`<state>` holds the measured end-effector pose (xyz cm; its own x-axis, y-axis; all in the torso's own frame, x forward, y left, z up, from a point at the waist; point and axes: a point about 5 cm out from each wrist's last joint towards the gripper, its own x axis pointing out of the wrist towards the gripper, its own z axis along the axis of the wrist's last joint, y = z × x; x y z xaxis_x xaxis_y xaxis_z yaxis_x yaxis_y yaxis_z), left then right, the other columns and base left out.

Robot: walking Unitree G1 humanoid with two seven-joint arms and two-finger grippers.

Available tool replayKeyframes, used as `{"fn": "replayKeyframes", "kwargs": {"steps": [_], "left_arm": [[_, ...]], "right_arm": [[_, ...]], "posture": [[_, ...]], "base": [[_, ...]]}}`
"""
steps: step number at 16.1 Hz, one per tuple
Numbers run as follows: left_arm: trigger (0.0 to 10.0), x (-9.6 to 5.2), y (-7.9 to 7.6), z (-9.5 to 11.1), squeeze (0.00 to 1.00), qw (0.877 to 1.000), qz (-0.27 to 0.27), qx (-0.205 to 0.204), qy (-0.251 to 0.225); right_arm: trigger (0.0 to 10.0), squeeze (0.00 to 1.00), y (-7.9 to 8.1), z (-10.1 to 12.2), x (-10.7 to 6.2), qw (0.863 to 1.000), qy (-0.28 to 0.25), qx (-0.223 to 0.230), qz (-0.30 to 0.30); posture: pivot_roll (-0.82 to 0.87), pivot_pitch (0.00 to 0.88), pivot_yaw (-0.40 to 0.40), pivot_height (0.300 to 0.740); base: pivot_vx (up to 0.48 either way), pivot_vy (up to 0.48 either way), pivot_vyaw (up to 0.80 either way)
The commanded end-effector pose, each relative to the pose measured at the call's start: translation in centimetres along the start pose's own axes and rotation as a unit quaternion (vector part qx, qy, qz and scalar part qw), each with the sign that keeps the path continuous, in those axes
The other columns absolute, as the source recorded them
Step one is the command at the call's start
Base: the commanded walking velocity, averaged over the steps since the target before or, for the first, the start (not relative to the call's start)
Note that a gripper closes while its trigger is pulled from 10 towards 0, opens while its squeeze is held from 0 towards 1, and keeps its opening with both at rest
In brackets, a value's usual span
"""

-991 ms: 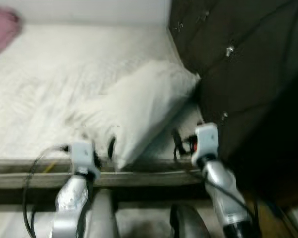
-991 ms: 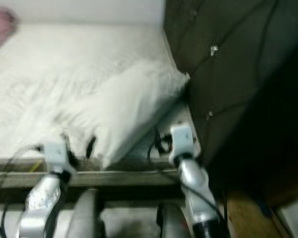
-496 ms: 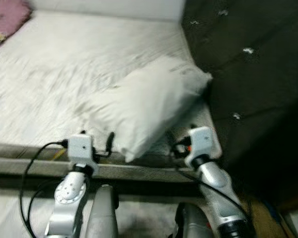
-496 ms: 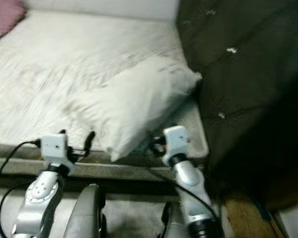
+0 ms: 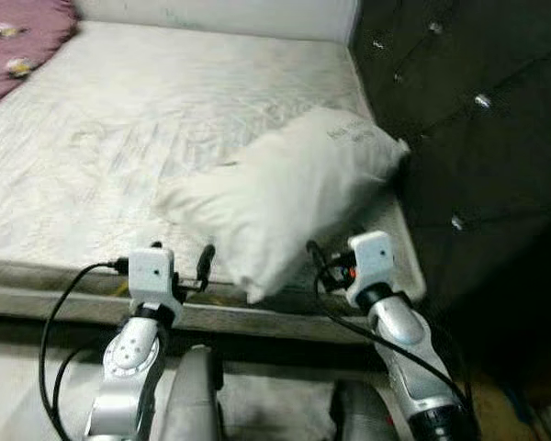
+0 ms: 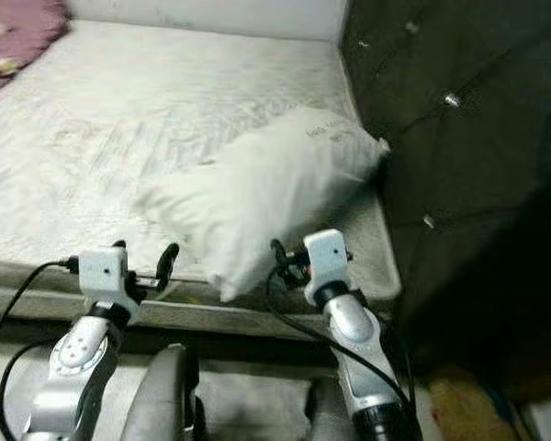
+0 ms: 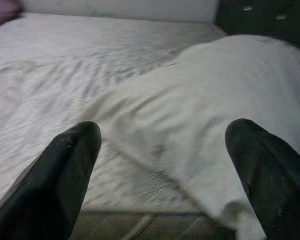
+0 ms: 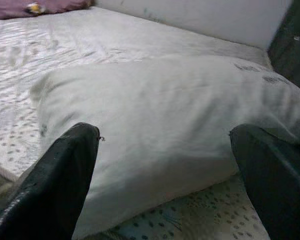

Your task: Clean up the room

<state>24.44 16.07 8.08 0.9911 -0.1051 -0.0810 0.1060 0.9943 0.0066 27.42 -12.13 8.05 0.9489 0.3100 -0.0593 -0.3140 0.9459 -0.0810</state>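
Bed (image 5: pixel 119 129): bare white quilted mattress, dark tufted headboard (image 5: pixel 477 138) at 3 o'clock. Pillow (image 5: pixel 285 197): white, plump, creased, lying askew at the near edge. Our left claw (image 7: pixel 160 165) and right claw (image 8: pixel 165 170) both spread apart, facing it.

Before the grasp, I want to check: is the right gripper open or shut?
Open. The right gripper has its two black fingers spread wide apart, with the white pillow between and beyond them.
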Motion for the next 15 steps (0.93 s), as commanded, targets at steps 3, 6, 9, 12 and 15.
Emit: {"fn": "replayKeyframes", "kwargs": {"steps": [3,6,9,12,15], "left_arm": [[10.0,0.13,0.68,-0.01,0.00,0.999,0.031,0.020,-0.001],[10.0,0.28,0.59,0.18,0.00,1.000,0.012,0.010,-0.003],[10.0,0.22,0.66,0.38,0.00,1.000,0.008,0.012,-0.009],[10.0,0.15,0.50,0.34,0.00,1.000,0.001,0.009,-0.009],[10.0,0.22,0.41,0.30,0.00,1.000,0.002,0.007,-0.008]], "right_arm": [[10.0,0.00,0.19,0.28,0.28,1.000,-0.006,0.004,0.004],[10.0,0.00,-0.08,0.30,0.56,1.000,-0.005,0.016,-0.008],[10.0,0.00,-0.27,0.33,0.60,1.000,-0.006,0.016,-0.018],[10.0,0.00,-0.41,0.21,0.49,0.999,-0.003,0.020,-0.030],[10.0,0.00,-0.50,0.06,0.45,0.999,0.003,0.025,-0.037]], "posture": [[-0.02,0.031,-0.038,0.632],[-0.01,0.036,-0.039,0.632],[-0.01,0.036,-0.035,0.632],[-0.02,0.039,-0.033,0.632],[-0.02,0.039,-0.033,0.632]], "base": [[0.000,0.000,0.79],[0.000,0.000,0.00],[0.000,0.000,0.00],[0.000,0.000,0.00],[0.000,0.000,-0.53]]}}
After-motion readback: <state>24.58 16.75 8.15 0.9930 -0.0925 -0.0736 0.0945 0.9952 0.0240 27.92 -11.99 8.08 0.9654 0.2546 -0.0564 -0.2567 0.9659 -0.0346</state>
